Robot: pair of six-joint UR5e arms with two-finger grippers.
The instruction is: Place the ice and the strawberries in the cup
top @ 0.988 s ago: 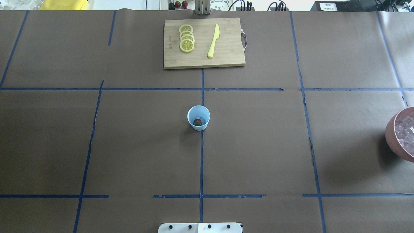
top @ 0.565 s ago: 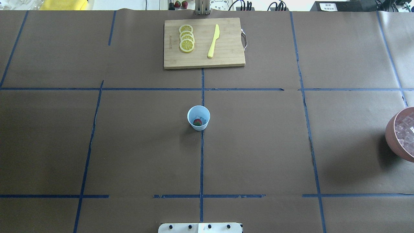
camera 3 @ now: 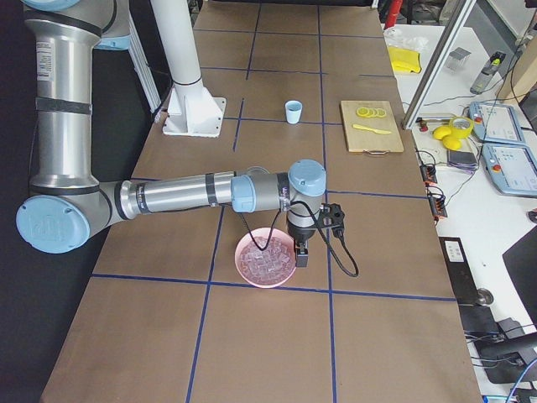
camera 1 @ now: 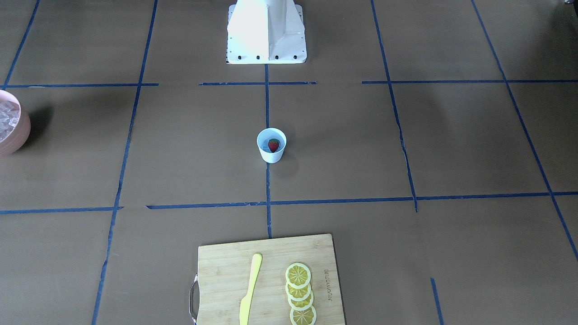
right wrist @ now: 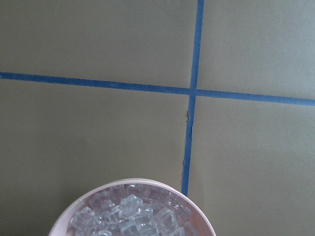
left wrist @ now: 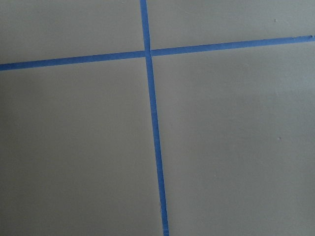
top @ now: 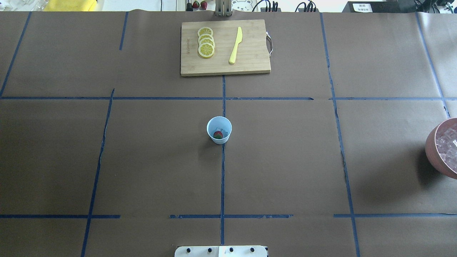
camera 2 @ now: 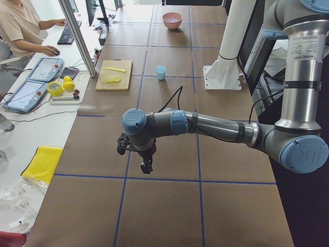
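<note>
Cup: the small white tapered cup with a pale blue inside (top: 219, 130) stands upright mid-worktop, on a blue tape line.
Strawberry: the small dark-red strawberry with a green top (camera 1: 273, 145) lies inside the cup.
Ice: a pale translucent ice cube (top: 223, 128) seems to lie beside the strawberry. More clear ice cubes (right wrist: 132, 216) fill the round pink bowl (top: 431, 150) at the right edge of the brown paper-covered worktop (top: 142, 160).
Left tool (camera 2: 146, 165): hangs over bare worktop, well apart from the cup. Fingers apart or together: cannot tell.
Right tool (camera 3: 300, 254): hangs just beside the bowl's rim. Its state cannot be told either.
Change: over the last second nothing on the worktop has shifted.
Meaning: with fruit and ice apparently in the cup and both arms away from it, the task looks finished, or only more ice remains.
</note>
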